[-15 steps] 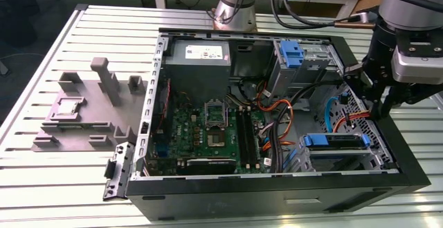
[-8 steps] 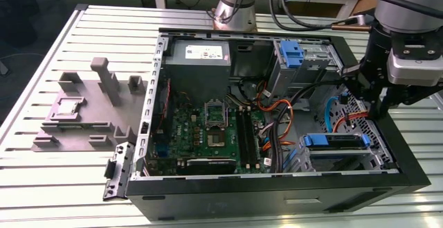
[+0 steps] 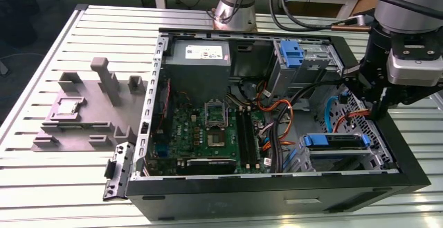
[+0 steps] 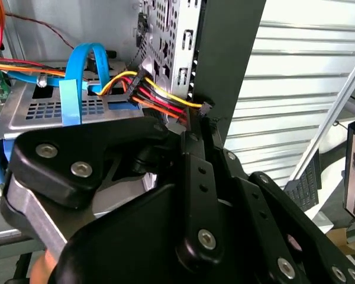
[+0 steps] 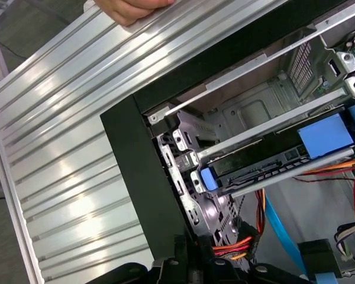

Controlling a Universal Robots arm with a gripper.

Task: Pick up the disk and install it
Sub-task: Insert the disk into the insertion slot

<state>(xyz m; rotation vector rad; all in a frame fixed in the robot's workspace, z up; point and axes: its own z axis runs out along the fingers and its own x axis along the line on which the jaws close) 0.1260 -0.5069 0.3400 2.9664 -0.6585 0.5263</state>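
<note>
- Open computer case (image 3: 277,197) lies on its side on the slatted metal counter (image 3: 35,83); interior faces up.
- Arm comes down over the case wall at the exterior view's right. The hand (image 3: 377,111) sits right at that wall's top edge, beside the perforated drive cage.
- In the second wrist view the hand (image 4: 192,127) is against the black wall, with the red-yellow-orange cable bundle (image 4: 160,97) running to it.
- Hand state — only slightly open; its tips are against the wall. The end of the cable bundle is held in it.
- The disk (image 3: 335,141) is inside the case, seated in the drive cage at the corner near the exterior view's right, blue carrier tab on top. It is near the hand but apart from it.
- In the first wrist view the disk (image 5: 266,171) lies level between the cage rails, blue clip at one end.
- Bare blue bracket (image 3: 292,56) stands in the upper bay, well apart from the disk.
- Grey power supply (image 3: 199,65) and motherboard (image 3: 207,134) fill the remaining interior.
- Grey fixture plate (image 3: 83,114) on the counter, beside the case at the exterior view's left.
</note>
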